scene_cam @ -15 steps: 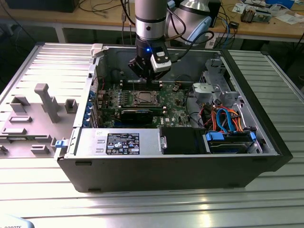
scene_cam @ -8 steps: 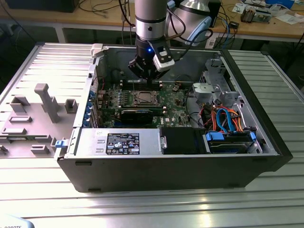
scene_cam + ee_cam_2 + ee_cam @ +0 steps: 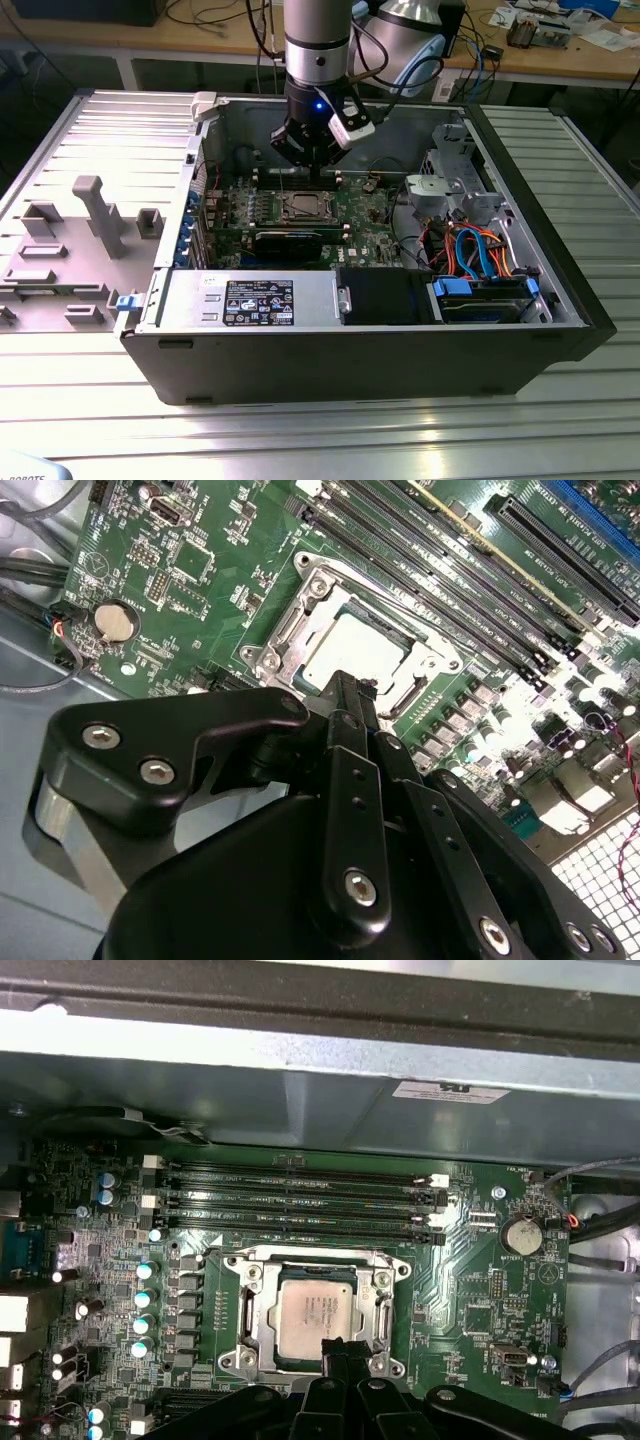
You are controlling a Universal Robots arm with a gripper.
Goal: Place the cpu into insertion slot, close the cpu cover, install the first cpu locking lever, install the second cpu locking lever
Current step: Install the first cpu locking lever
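The black two-finger gripper (image 3: 335, 1348) hangs with its fingers pressed together on nothing, tips just over the near edge of the small square silver-bordered insertion slot (image 3: 300, 1257) in the green circuit board (image 3: 470, 1290). The flat grey-topped square cpu (image 3: 312, 1310) sits in that slot, with the thin silvery cpu cover (image 3: 262, 1305) down around it. Beyond lie long black memory slots (image 3: 300, 1200), then the grey metal case wall (image 3: 300, 1090)
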